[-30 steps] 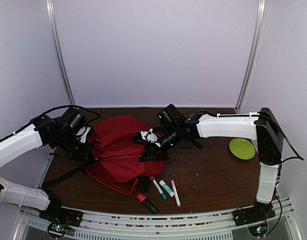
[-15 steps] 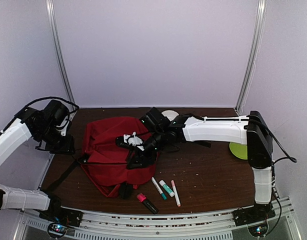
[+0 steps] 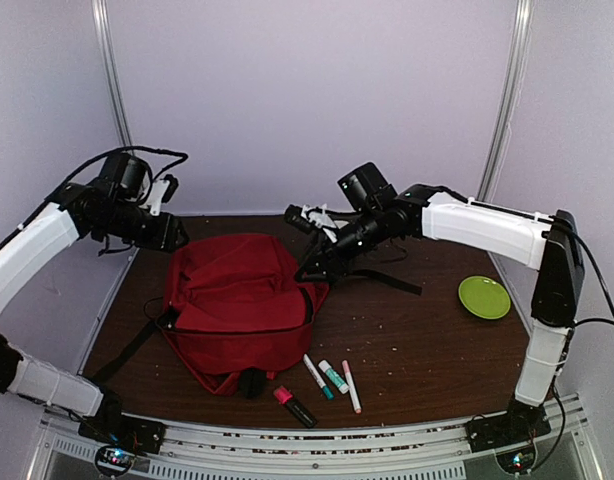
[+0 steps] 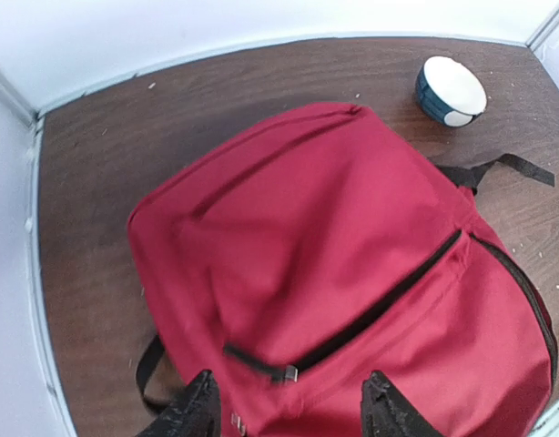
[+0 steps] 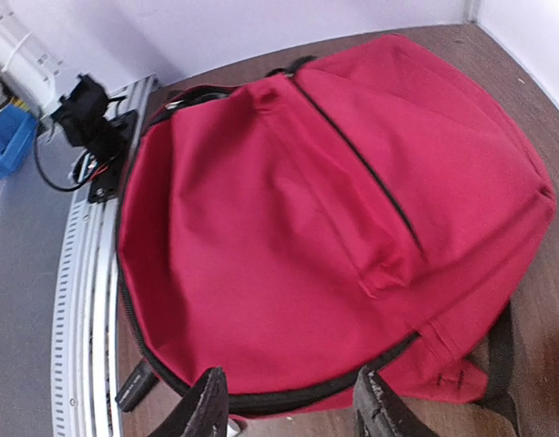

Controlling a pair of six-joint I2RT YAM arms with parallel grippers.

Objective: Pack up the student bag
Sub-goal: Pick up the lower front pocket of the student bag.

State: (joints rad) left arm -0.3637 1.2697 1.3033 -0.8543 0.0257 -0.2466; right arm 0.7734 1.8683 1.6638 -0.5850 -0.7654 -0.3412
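Observation:
The student bag (image 3: 237, 300) is a big red backpack lying flat on the dark table, front pocket up. Its black pocket zip (image 4: 352, 314) crosses the left wrist view. The dark main zip line (image 5: 289, 401) runs along the bag's edge in the right wrist view. My left gripper (image 3: 172, 237) hangs open above the bag's far left corner, nothing between its fingertips (image 4: 207, 387). At the bag's far right corner my right gripper (image 3: 313, 266) is also lifted and open, its fingers (image 5: 370, 382) empty. Both wrist cameras look down on the bag (image 5: 307, 218).
A pink highlighter (image 3: 295, 405), a green-tipped marker (image 3: 317, 377), a green glue stick (image 3: 334, 376) and a pink pen (image 3: 351, 386) lie near the front edge. A green plate (image 3: 484, 297) sits at the right. A blue-and-white bowl (image 4: 451, 89) stands behind the bag. Black straps (image 3: 127, 350) trail left.
Both grippers were shut low on the bag; they have opened, let go and risen away toward the back. The bag has dropped flat and spread out.

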